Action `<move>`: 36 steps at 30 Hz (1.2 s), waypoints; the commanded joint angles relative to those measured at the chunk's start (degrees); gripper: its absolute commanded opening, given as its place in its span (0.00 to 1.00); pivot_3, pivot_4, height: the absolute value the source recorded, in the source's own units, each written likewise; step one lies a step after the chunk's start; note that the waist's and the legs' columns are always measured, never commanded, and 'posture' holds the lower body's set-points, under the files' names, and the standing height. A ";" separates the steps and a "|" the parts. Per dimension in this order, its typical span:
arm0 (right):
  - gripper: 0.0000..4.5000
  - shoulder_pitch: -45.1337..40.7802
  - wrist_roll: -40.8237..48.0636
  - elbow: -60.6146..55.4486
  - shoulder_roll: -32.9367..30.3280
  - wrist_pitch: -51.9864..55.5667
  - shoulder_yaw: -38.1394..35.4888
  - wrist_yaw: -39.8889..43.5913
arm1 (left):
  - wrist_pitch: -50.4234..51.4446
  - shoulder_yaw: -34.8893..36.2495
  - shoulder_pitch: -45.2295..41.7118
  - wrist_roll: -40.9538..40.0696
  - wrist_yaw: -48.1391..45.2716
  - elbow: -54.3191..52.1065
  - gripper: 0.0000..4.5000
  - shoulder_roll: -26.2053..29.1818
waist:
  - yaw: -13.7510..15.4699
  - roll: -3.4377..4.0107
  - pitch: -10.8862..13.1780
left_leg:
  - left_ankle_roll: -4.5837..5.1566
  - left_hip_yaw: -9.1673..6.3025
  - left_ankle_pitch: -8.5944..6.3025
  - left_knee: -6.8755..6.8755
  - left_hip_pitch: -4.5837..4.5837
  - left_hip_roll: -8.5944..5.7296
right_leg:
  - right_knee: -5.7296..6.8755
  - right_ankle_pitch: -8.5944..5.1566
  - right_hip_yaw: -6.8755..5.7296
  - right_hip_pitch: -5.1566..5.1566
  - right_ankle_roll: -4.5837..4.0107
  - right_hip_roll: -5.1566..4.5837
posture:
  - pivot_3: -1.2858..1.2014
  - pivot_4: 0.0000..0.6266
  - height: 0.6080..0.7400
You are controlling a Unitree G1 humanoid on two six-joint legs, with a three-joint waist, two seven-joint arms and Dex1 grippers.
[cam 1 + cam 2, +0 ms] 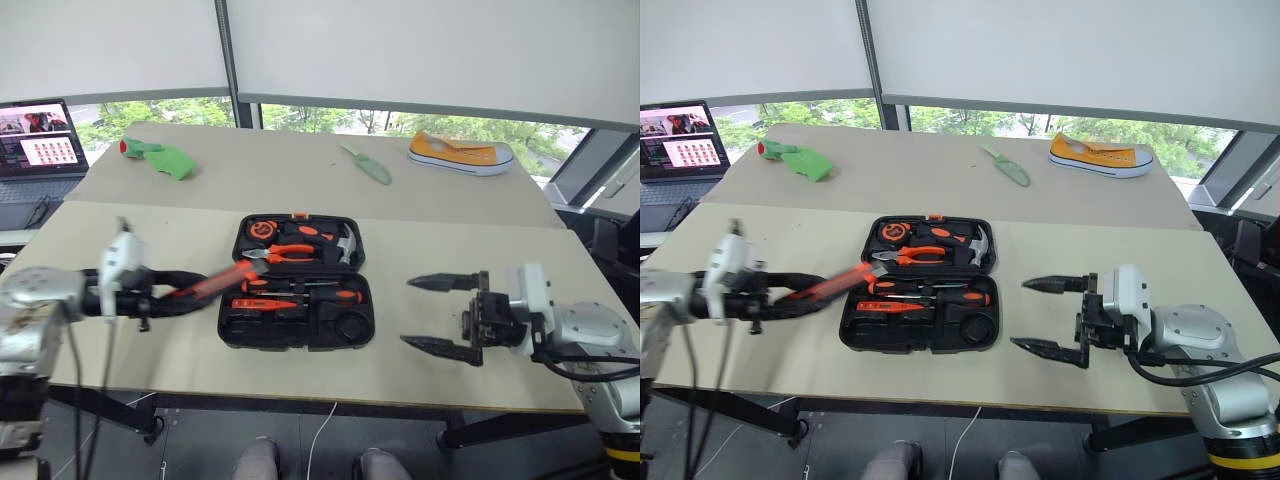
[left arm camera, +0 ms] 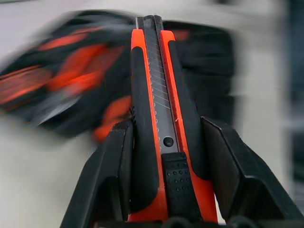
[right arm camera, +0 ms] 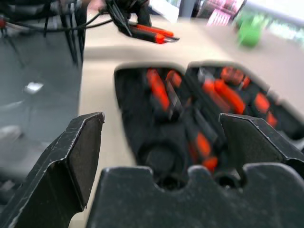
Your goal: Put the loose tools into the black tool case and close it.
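The black tool case (image 1: 226,330) lies open at the middle of the near table. Two screwdrivers (image 1: 318,293) rest in recesses of its near half; pliers (image 1: 285,253) and a hammer (image 1: 345,243) sit in its far half. My left gripper (image 1: 185,290) hangs just left of the case, pointing toward it and shut on the orange-black utility knife (image 1: 212,282). In the left wrist view the knife (image 2: 159,118) stands clamped between both fingers (image 2: 114,161). My right gripper (image 1: 407,311) is open and holds nothing, a short way right of the case, pointing at it.
On the far table lie a green garden trowel (image 1: 366,163), a yellow shoe (image 1: 460,153) and a green crumpled object (image 1: 162,158). A laptop (image 1: 38,140) stands at the far left. Bare tabletop lies between the case and my right gripper.
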 commanded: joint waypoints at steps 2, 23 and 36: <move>1.00 1.68 -0.83 -1.61 -1.11 -0.65 -1.91 0.29 | -3.67 -9.94 -7.06 9.68 0.46 -1.54 0.38 -2.94 | -0.47 -0.01 0.01 | 0.01 -0.19 0.00 0.02 -0.04 0.04 | 0.08 -0.01 0.00 -0.02 -0.01 0.18 | 0.52 0.24 1.00; 1.00 1.93 -0.20 -2.63 1.58 -0.44 -3.51 -4.79 | -14.03 -9.18 -11.13 10.73 2.49 7.29 0.99 -9.15 | -0.73 0.03 0.00 | 0.06 -0.39 0.04 0.36 0.00 0.01 | 0.37 -0.02 0.06 0.10 0.01 0.23 | 0.52 0.24 1.00; 1.00 0.86 -1.10 0.43 4.87 -1.19 -2.68 -5.89 | -9.45 -8.56 -6.28 7.46 2.86 7.45 0.34 -13.70 | -0.49 0.02 0.01 | 0.09 -0.46 0.06 0.55 -0.01 0.00 | 0.55 -0.02 0.04 0.14 0.02 0.25 | 0.52 0.24 1.00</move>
